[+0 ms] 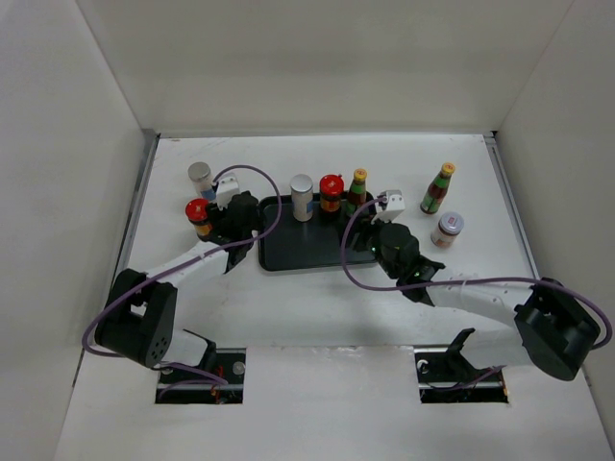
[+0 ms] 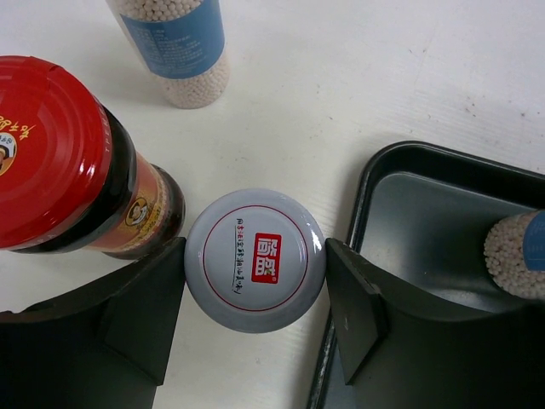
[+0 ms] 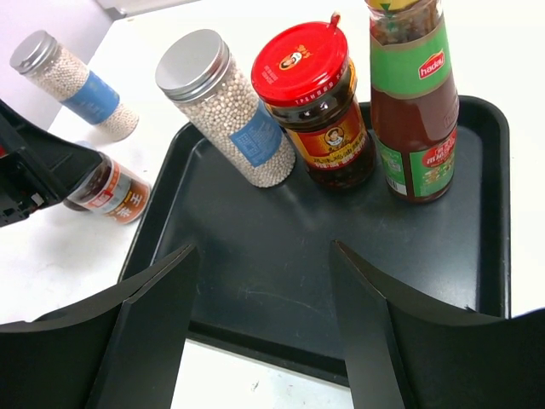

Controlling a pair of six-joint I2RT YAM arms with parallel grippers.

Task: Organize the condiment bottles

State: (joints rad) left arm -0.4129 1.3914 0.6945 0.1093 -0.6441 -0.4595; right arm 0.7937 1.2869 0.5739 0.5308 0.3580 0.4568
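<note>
My left gripper [image 2: 255, 298] is shut on a short pale-lidded jar [image 2: 255, 260], one finger against each side of its lid, just left of the black tray [image 2: 426, 221]. A red-lidded dark jar [image 2: 60, 162] stands touching-close on its left, and a silver-capped shaker [image 1: 200, 179] stands behind. On the tray's far edge stand a shaker [image 1: 302, 197], a red-lidded jar [image 1: 332, 192] and a green yellow-capped bottle [image 1: 357, 189]. My right gripper [image 3: 264, 281] is open and empty above the tray's near part [image 3: 281, 256]. The held jar is hidden under the left gripper [image 1: 231, 216] in the top view.
A second green bottle [image 1: 437, 187] and a second short pale-lidded jar [image 1: 447, 229] stand on the table right of the tray. White walls enclose the table on three sides. Purple cables loop over both arms.
</note>
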